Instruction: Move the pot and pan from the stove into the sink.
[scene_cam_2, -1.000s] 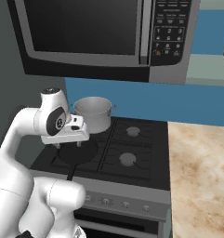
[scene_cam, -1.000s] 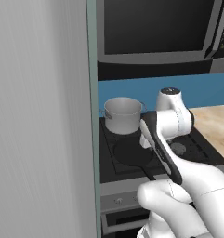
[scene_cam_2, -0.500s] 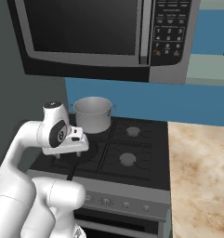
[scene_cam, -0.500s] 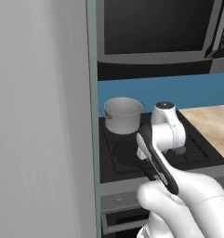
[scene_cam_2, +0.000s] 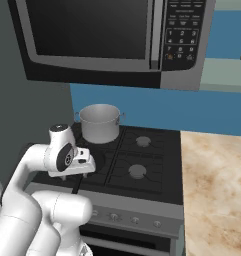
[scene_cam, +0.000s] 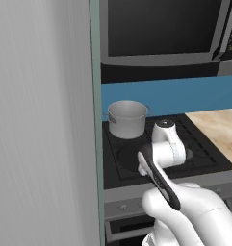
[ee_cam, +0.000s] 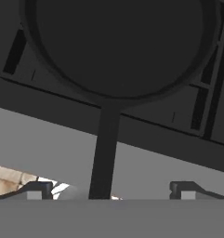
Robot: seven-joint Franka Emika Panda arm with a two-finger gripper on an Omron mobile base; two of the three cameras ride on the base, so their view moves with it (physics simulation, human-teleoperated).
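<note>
Since the earlier frames the arm had folded lower over the front of the stove (scene_cam_2: 142,160), bringing the end effector (ee_cam: 111,188) down toward the front left burner, while the pot (scene_cam_2: 99,123) stayed on the back left burner.

In the hand view the pan (ee_cam: 118,46) lay on the grate below the camera, its round black bowl cut off at the top of the frame. Its long handle (ee_cam: 104,153) ran straight from the bowl toward the end effector and passed out over the steel front panel (ee_cam: 48,139). The fingertips (ee_cam: 36,188) stood wide apart, one on each side of the handle, not touching it; only their tops showed above the bottom of the frame.

From the left base view the arm covered most of the pan (scene_cam: 129,156), leaving only a dark arc of its rim in front of the pot (scene_cam: 127,118). In the right base view the wrist hid the pan's bowl, and a thin dark handle (scene_cam_2: 77,184) stuck out below it over the stove's front edge.

A microwave (scene_cam_2: 112,35) hung above the stove, and a beige counter (scene_cam_2: 214,190) joined it on the right. A grey panel (scene_cam: 40,120) blocked the left half of the left base view.
</note>
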